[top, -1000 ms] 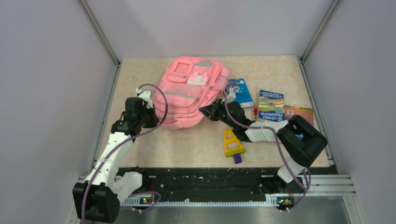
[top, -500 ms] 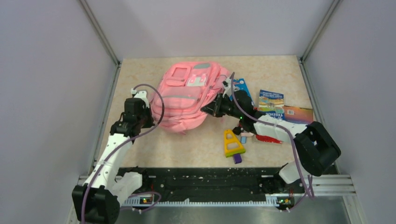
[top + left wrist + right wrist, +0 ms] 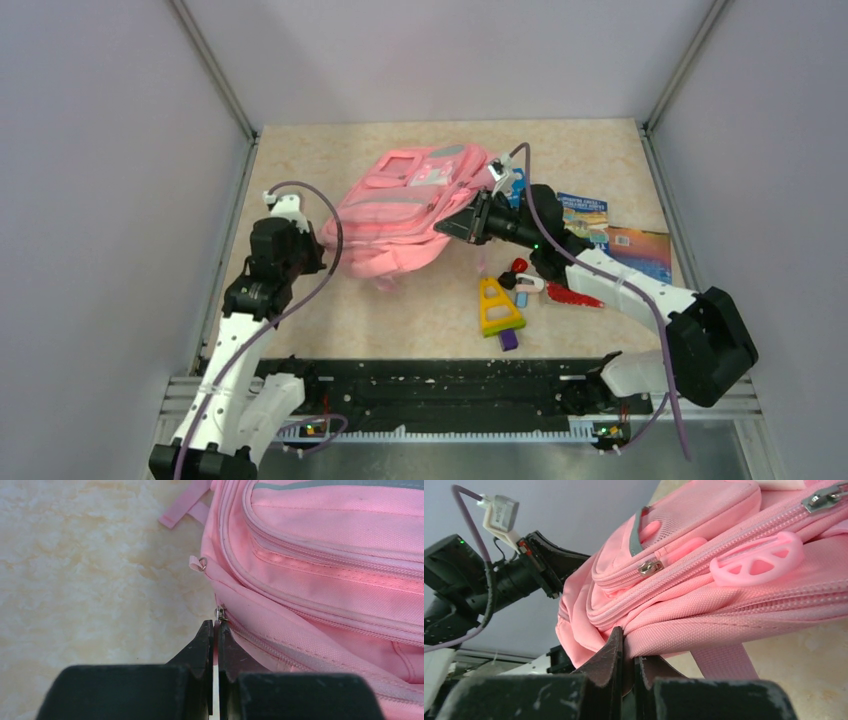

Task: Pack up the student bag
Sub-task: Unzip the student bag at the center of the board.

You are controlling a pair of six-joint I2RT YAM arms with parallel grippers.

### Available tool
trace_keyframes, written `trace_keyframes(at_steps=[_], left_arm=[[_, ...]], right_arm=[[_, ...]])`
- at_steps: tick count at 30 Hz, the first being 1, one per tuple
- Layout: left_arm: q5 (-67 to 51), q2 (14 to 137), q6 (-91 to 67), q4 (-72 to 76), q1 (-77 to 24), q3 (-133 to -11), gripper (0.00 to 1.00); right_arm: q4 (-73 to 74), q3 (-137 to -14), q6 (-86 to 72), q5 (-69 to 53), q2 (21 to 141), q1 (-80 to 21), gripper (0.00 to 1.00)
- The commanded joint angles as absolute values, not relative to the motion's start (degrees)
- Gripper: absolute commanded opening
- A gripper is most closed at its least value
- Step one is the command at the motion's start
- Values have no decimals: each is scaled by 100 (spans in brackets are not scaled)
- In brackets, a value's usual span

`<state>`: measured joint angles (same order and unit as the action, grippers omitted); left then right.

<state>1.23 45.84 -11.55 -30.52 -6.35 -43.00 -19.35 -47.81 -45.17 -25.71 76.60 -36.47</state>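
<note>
Pink fabric fills part of both wrist views. The student bag [image 3: 400,205] is held partly lifted over the beige table [image 3: 300,160], toward the far middle, front pockets up. The left gripper [image 3: 214,626] is at the bag's left edge, fingers pressed almost together with only a sliver of gap. A metal zip pull [image 3: 220,613] sits right at the tips. It looks as if the pull's tab is nipped between them, though the view is too tight to be sure. Over on the other side, the right gripper [image 3: 626,639] is clamped on a fold of the bag's lower seam, jaws tight on the cloth. That side of the bag sits clear of the table, with a strap [image 3: 724,662] dropping beneath it. Near the right arm, a yellow triangle toy [image 3: 498,305] and books [image 3: 585,215] lie on the table.
</note>
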Motion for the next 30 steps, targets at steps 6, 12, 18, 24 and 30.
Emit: trace_keyframes(at_steps=[6,12,18,24,30], left_arm=[[396,4301,-2065,-2277,-536,-4226,0],[182,4192,-2872,-1482,-536,-3567,0],[-593,4115,-2683,-1430,-536,-3499,22],[-1282,3843,-1676,-2387,-543,-4272,71],[-2265,3955,-608,-3051,-988,-4746,77]], right_arm=[[-3466,-5395,-5267,-3276,6928,-3524,0],[-3432,-5543,-5299,-3357,6900,-3524,0],[-2839,-5527,-4790,-3140,6959,-3524,0],[-2293,-5567,-4229,-3074,7141,-3524,0],[-1969,-5741,-3893,-3167,7303,-3518,0]])
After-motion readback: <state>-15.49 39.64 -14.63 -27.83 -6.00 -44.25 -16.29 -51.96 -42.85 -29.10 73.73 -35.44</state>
